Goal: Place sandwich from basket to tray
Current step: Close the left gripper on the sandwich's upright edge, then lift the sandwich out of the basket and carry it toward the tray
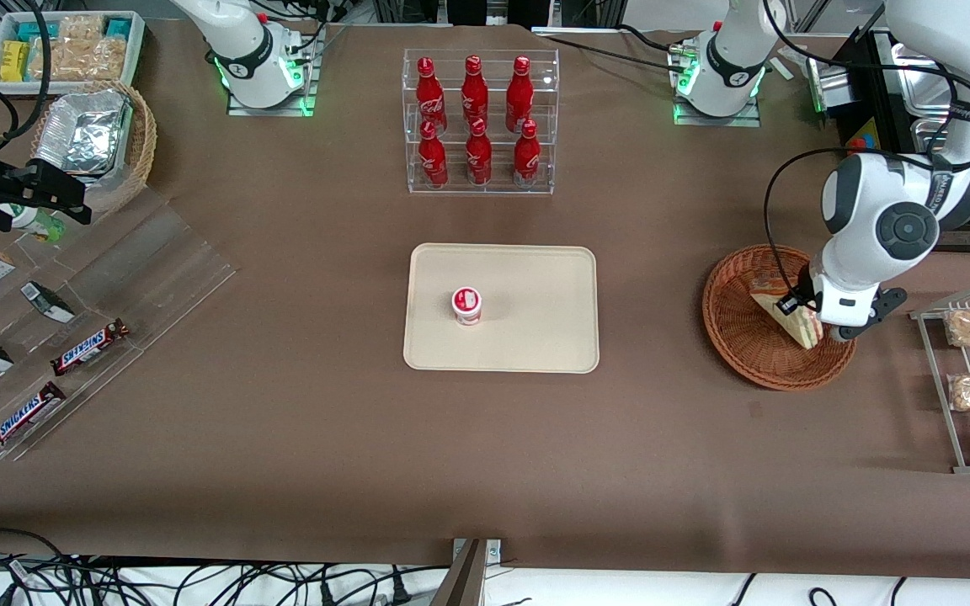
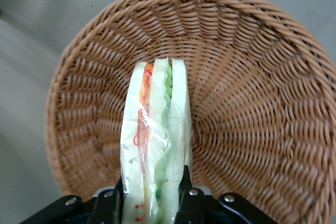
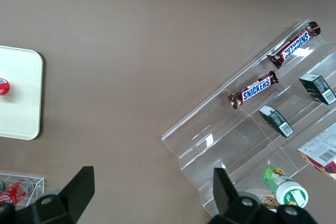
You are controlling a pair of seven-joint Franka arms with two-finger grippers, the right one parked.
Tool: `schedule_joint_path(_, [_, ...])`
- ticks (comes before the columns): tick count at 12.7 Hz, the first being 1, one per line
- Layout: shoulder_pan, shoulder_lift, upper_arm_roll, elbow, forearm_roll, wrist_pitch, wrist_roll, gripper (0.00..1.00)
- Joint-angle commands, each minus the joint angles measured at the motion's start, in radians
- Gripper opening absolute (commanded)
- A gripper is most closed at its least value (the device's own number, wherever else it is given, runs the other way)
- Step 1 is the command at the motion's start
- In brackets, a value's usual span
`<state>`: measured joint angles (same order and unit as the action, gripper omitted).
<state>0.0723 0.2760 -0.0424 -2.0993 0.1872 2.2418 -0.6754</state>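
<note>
Brown bench (image 1: 283, 404) lying below, my jaws (image 2: 152, 200) are clenching the sandwich (image 2: 155, 150) inside the basket (image 2: 252, 77), the tray (image 1: 535, 337) at nine o'clock waiting.

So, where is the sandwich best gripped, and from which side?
Across its flat bread faces, coming from above. The sandwich stands on edge in the basket, layers upright, so the faces are free. The end effector is already shut on it this way.

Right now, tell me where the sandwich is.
The sandwich stands on edge in the round wicker basket toward the working arm's end of the table, pinched between the fingers of the left hand, as the left wrist view shows.
</note>
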Motion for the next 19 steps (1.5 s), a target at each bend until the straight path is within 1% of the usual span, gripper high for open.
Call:
schedule_joint_path(1, [0.001,-0.02,-0.043,0.148,0.023,-0.209,0.095,0.38])
schedule_joint_path(3, [0.003,-0.017,-0.082,0.227,0.023,-0.306,0.137,0.38])
schedule_joint_path(5, [0.003,-0.017,-0.125,0.271,0.023,-0.356,0.166,0.38])
schedule_joint_path(10, [0.003,-0.017,-0.255,0.303,0.002,-0.373,0.237,0.38])
schedule_joint_path(11, [0.001,-0.017,-0.281,0.304,-0.026,-0.372,0.234,0.38])
schedule_joint_path(12, [0.0,-0.015,-0.304,0.309,-0.044,-0.37,0.225,0.38])
schedule_joint_path(15, [-0.003,0.0,-0.401,0.315,-0.048,-0.36,0.191,0.38])
schedule_joint_path(17, [-0.012,0.029,-0.471,0.315,-0.072,-0.293,0.148,0.38])
schedule_joint_path(18, [-0.05,0.049,-0.485,0.315,-0.065,-0.256,0.085,0.38])
schedule_joint_path(19, [-0.11,0.069,-0.481,0.317,-0.057,-0.222,0.026,0.38])
